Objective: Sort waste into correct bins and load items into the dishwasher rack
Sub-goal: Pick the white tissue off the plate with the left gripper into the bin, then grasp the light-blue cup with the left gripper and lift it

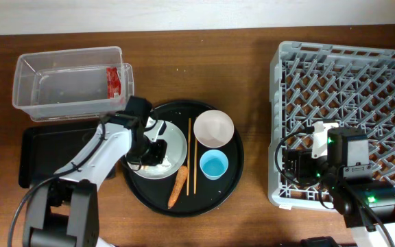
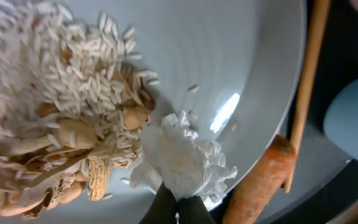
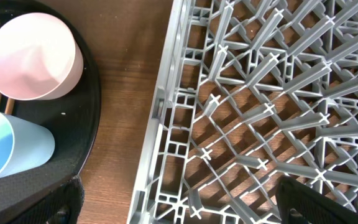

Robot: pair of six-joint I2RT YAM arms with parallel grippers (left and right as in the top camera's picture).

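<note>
Your left gripper (image 2: 178, 208) is pinching the crumpled white paper (image 2: 182, 158) at its fingertips, just over the plate (image 2: 247, 56). The food scraps (image 2: 73, 118) are lying beside it on one side and the carrot (image 2: 260, 183) on the other. Your right gripper (image 3: 179, 202) is hanging spread wide over the near edge of the dishwasher rack (image 3: 272, 93).

Seen from overhead, the left pincer (image 1: 152, 151) covers part of the plate (image 1: 177, 140) and partly hides the crumpled white paper (image 2: 182, 160); at the wrist, its fingertips (image 2: 165, 209) are cropped by the bottom edge. The rack (image 1: 275, 137) runs past the view's right border.
</note>
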